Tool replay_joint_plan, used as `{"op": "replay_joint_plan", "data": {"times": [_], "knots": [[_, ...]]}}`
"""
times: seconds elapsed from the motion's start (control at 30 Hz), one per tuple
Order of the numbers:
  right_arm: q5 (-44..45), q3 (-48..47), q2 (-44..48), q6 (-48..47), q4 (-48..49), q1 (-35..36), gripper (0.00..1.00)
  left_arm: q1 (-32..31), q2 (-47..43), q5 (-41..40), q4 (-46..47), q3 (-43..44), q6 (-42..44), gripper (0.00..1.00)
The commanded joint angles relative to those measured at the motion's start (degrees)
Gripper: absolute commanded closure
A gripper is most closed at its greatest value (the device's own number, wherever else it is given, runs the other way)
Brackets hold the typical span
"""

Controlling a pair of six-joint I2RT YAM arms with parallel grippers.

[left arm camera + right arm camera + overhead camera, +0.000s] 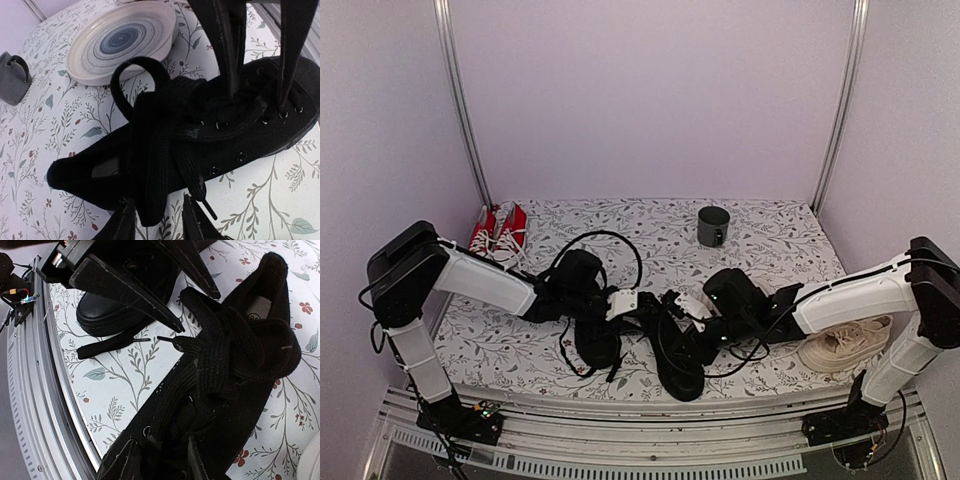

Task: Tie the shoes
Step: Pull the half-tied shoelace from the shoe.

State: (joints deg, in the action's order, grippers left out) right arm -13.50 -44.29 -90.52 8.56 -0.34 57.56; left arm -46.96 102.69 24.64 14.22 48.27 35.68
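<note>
Black canvas and broad black laces dominate the middle of the floral-patterned table (770,235), where the two shoes lie side by side near the front edge: the left shoe (592,335) under the left arm, the right shoe (678,365) between the two grippers. The left gripper (638,305) and the right gripper (692,312) meet over the right shoe. In the left wrist view, the left gripper's fingers (122,225) stand partly apart with a broad black lace (155,150) running down between them; a loop of that lace arches above the shoe's tongue. Whether the fingers actually pinch the lace cannot be told. In the right wrist view, the right gripper's fingers (120,462) are likewise partly apart, straddling the eyelet row of the shoe, with a bundle of knotted lace (235,360) lying just ahead; a grip cannot be confirmed. The opposite gripper's dark fingers appear at the top of each wrist view. A striped plate (122,37) lies just beyond the shoe. A grey mug (713,226) stands towards the back, small red sneakers (498,232) at the rear left, and a cream sneaker (845,342) at the right.
</note>
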Motion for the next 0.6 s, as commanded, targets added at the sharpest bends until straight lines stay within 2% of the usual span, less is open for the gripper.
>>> {"op": "replay_joint_plan", "data": {"times": [0.0, 0.13, 0.2, 0.33, 0.57], "knots": [[2.46, -1.92, -0.67, -1.16, -0.32, 0.68, 0.66, 0.92, 1.77, 0.80, 0.74, 1.08, -0.44, 0.69], [4.41, -2.19, -1.32, -1.26, -2.65, 0.71, 0.76, 0.88, 1.97, 0.77, 1.29, 0.95, -0.54, 0.76], [4.60, -2.67, -1.20, -1.43, -4.36, 0.69, 0.80, 0.86, 2.02, 1.03, 0.78, 1.10, -0.61, 0.83], [5.64, -4.26, 0.98, -1.91, -8.37, 0.71, 0.96, 0.87, 0.87, 1.43, 0.64, 0.80, -1.40, 0.99], [8.85, -4.86, 7.41, -0.99, -13.58, 0.64, 0.99, 0.54, -3.03, 2.19, 2.20, -1.28, -5.84, 1.00]]}}
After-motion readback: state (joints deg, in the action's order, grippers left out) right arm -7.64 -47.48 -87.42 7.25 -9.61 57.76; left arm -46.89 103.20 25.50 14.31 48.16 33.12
